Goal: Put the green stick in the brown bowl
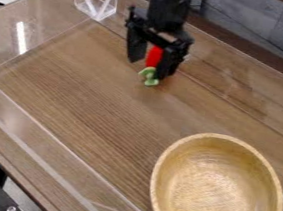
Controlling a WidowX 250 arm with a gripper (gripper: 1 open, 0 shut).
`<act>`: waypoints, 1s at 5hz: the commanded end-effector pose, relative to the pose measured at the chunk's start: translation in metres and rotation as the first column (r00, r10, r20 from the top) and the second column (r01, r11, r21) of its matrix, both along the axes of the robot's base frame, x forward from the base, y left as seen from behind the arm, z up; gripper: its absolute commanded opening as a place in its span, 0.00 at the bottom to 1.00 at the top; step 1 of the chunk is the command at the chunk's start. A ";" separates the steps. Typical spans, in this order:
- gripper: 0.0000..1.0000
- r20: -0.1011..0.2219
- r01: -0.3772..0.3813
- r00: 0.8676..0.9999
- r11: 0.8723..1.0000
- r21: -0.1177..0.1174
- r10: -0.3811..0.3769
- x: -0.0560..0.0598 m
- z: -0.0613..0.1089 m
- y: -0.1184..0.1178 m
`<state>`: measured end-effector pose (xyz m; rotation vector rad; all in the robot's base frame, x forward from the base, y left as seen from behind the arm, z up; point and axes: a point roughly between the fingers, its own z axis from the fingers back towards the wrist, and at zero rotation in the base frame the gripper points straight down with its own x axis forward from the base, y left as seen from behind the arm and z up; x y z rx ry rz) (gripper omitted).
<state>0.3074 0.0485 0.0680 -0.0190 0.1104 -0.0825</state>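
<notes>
Gripper, jaws spread and pointing down, straddles the red toy with its green stick at the far side of the table; it should close squarely before lifting toward the brown bowl, near right.
</notes>
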 end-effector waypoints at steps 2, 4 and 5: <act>1.00 0.100 0.031 0.995 1.000 -0.005 -0.030 0.010 0.001 0.005; 1.00 0.129 0.118 0.985 0.993 -0.014 -0.115 0.016 -0.009 0.014; 1.00 0.139 0.112 0.984 0.994 -0.015 -0.109 0.014 -0.012 0.025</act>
